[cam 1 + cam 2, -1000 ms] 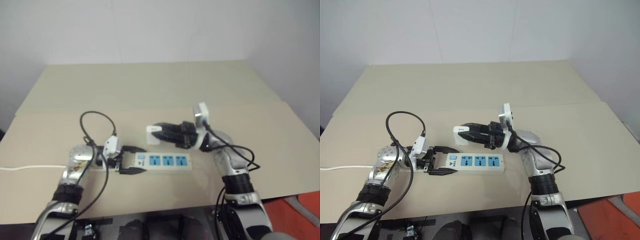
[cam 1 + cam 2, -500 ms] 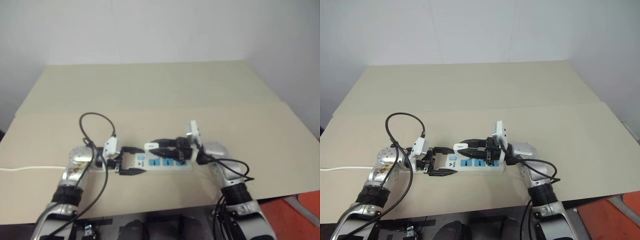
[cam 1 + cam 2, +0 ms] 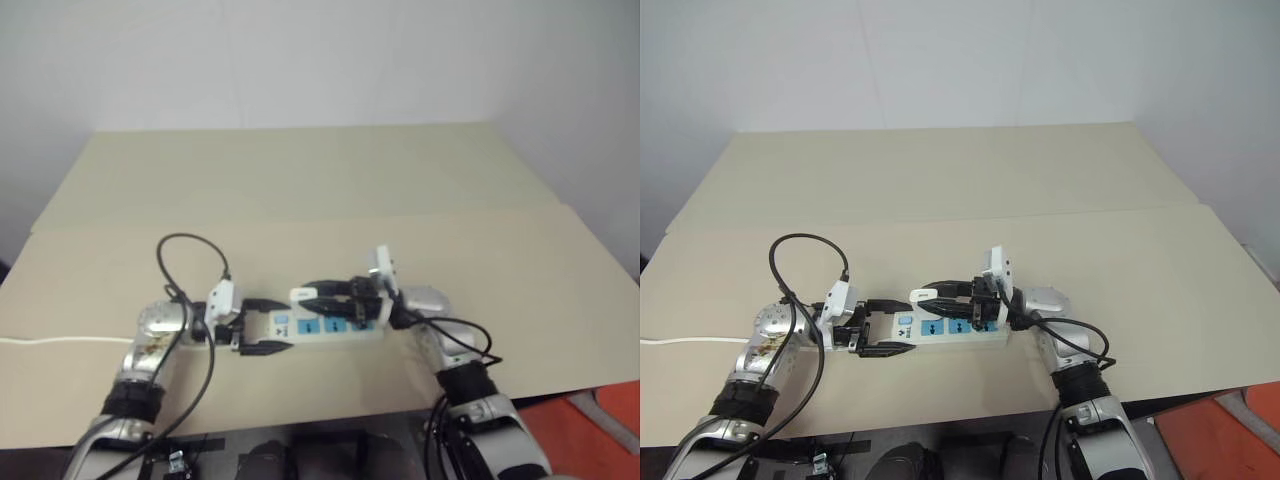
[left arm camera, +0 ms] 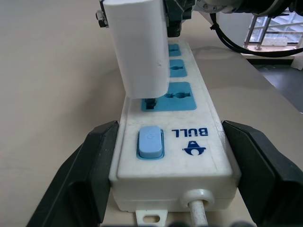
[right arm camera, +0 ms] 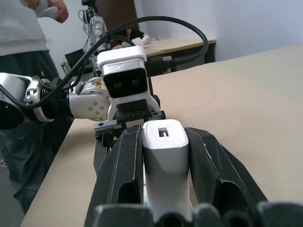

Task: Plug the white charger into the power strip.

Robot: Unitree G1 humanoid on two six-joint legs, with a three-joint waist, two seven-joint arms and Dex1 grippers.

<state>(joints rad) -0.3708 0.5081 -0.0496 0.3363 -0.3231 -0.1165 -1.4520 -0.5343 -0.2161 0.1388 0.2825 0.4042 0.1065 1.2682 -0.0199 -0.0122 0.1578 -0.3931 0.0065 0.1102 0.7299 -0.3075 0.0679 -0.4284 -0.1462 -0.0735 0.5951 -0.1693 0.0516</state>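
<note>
Charger over first socket: press home squarely

White charger [image 4: 141, 45] held upright in right end effector [image 5: 163, 142], black fingers [image 5: 123, 165] clenched on both sides of its body. Prongs already at the slots of the socket nearest the switch, seemingly just entering; white body not yet seated, a gap showing above the blue face. Power strip [image 4: 182, 142] flat on the desk [image 3: 300, 180], lengthwise between the two arms, gripped at its switch and cord end by left end effector [image 4: 175, 165], one finger [image 4: 90, 161] against each long side.

Advice for the step in hand, as judgement:
- Keep charger vertical; tilt along the strip likely to bind the prongs in the slots.
- Push straight down, slowly, until the white body meets the blue face with no gap left.
- Hold left grip firm throughout, so the strip neither slides nor lifts at the far end.
- Watch the blue rocker switch [image 4: 149, 141] just beside the socket; avoid pressing it with a finger.
- Release right fingers only after full seating, then draw away upward without dragging the charger out.
- Cannot tell prong depth exactly; treat as partly inserted.
</note>
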